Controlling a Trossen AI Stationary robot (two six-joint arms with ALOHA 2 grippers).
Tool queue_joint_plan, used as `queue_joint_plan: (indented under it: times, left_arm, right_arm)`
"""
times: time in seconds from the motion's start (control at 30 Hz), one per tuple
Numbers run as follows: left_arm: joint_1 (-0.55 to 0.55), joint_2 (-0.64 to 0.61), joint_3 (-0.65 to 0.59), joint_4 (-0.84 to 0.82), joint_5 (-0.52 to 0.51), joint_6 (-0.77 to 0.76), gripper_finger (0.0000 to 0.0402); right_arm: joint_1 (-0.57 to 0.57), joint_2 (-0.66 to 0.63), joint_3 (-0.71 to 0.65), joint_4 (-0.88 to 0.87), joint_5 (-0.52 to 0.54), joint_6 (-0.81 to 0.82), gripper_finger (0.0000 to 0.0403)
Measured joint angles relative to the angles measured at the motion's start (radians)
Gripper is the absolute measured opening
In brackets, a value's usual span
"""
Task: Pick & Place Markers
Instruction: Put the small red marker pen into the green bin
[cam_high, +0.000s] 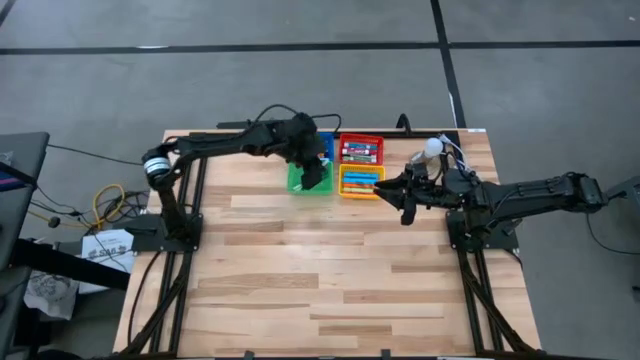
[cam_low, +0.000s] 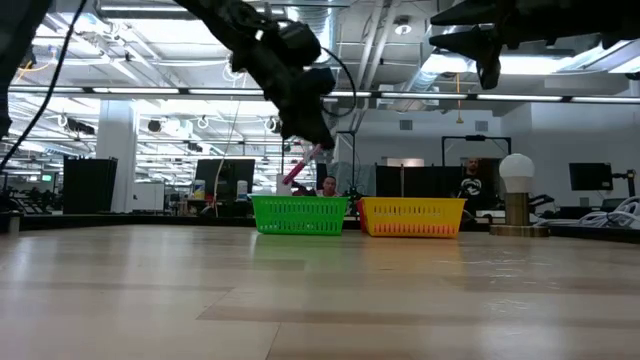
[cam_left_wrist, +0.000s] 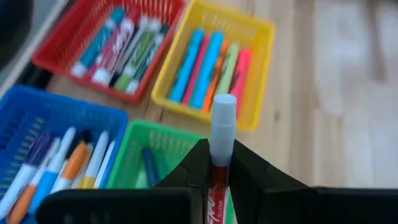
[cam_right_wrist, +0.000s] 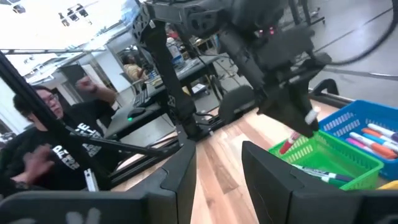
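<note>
Four bins stand at the table's far edge: blue (cam_left_wrist: 37, 124), red (cam_left_wrist: 112, 37), yellow (cam_left_wrist: 214, 56) and green (cam_left_wrist: 143, 155). Several markers lie in the blue, red and yellow ones, and a blue marker (cam_left_wrist: 149, 167) in the green one. My left gripper (cam_high: 316, 172) hangs over the green bin (cam_high: 300, 181), shut on a red marker with a white end (cam_left_wrist: 223, 124). The same marker (cam_low: 300, 165) slants below the fingers in the low view. My right gripper (cam_high: 402, 197) stays in the air to the right of the yellow bin (cam_high: 360, 181), open with nothing between its fingers (cam_right_wrist: 180, 174). My left gripper pinches the marker's red barrel (cam_left_wrist: 217, 180) between its two fingers, close to the white end, which sticks out past the fingertips. The fingers slant down from the table's left. The marker is tilted and lifted clear above the green bin (cam_low: 298, 214).
A white ball-shaped lamp (cam_high: 432, 147) and cables sit at the far right corner. A person (cam_right_wrist: 37, 137) is beyond the table's left side. The near half of the wooden table (cam_high: 320, 280) is bare boards.
</note>
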Motion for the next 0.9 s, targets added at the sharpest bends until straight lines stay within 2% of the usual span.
queue_joint_plan:
  times: [0.3, 0.6, 0.9]
  left_arm:
    - [0.031, 0.12, 0.106, -0.139, -0.038, 0.129, 0.0035]
    - [0.019, 0.164, 0.107, -0.187, -0.069, 0.228, 0.0035]
    - [0.03, 0.177, 0.107, -0.17, -0.075, 0.243, 0.0042]
  right_arm:
    - [-0.035, -0.001, 0.0, 0.002, -0.001, -0.015, 0.0118]
    - [-0.051, -0.001, 0.0, 0.003, -0.001, -0.016, 0.0118]
    - [-0.051, -0.001, 0.001, 0.004, -0.003, -0.01, 0.0118]
